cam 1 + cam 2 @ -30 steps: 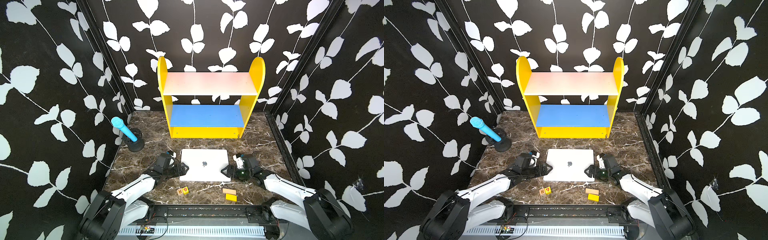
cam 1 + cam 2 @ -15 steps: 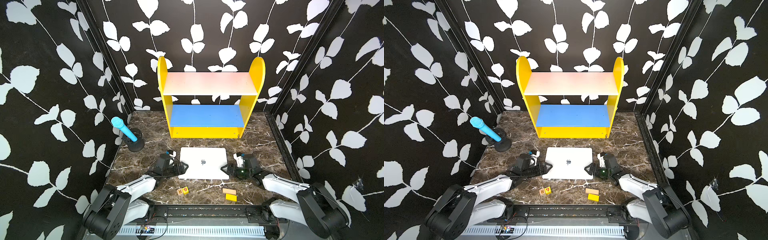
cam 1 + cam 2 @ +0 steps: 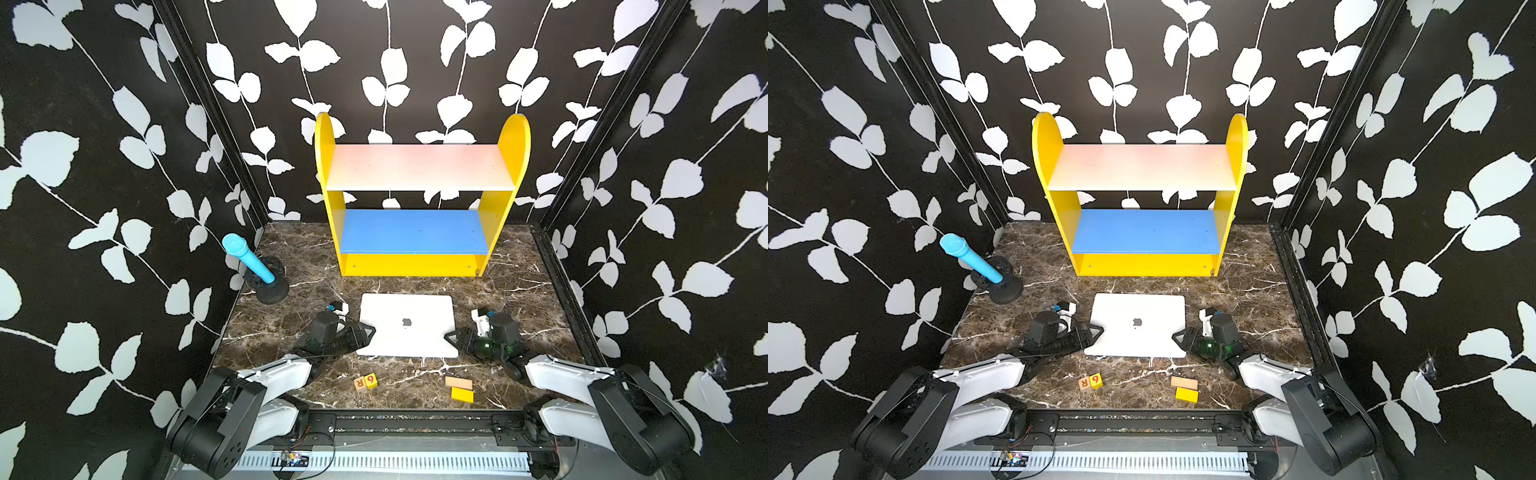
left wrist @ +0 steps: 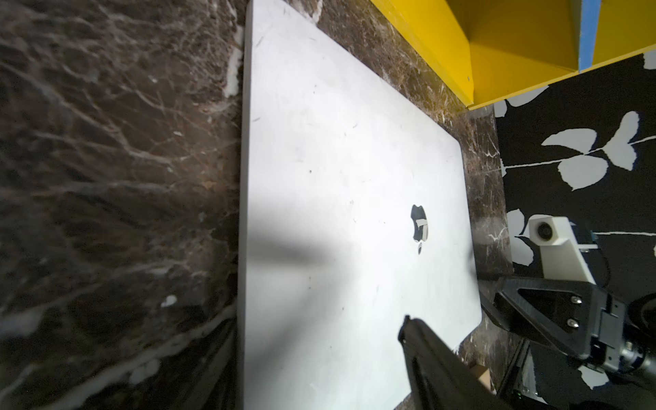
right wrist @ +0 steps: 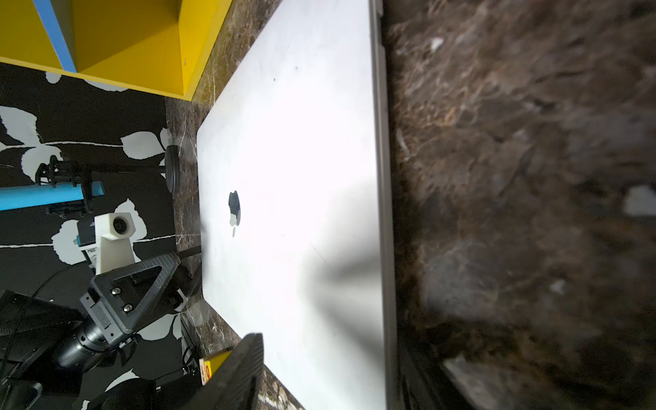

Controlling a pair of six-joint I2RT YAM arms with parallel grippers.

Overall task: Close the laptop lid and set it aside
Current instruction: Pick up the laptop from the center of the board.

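Observation:
The laptop [image 3: 407, 332] [image 3: 1138, 336] lies flat on the marble table [image 3: 519, 299]. The laptop lid [image 4: 337, 159] [image 5: 301, 142] is down, its dark apple logo facing up. My left gripper [image 3: 368, 332] [image 3: 1096, 332] [image 4: 316, 330] is at the laptop's left edge. One black finger [image 4: 426, 355] hangs over the lid, and the other sits low beside the edge. My right gripper [image 3: 451, 336] [image 3: 1177, 336] [image 5: 330, 344] mirrors it at the right edge, with a ribbed finger [image 5: 241, 362] over the lid. Both stand open, straddling the edges.
A yellow shelf unit [image 3: 415, 262] with a blue lower board stands behind the laptop. At the left is a blue microphone [image 3: 247, 257] on a black stand. Lettered blocks [image 3: 365, 381], a wooden block [image 3: 459, 382] and a yellow block [image 3: 462, 395] lie near the front edge.
Both grippers have stayed at the laptop's side edges, and their jaws have narrowed. The laptop has shifted slightly toward the shelf.

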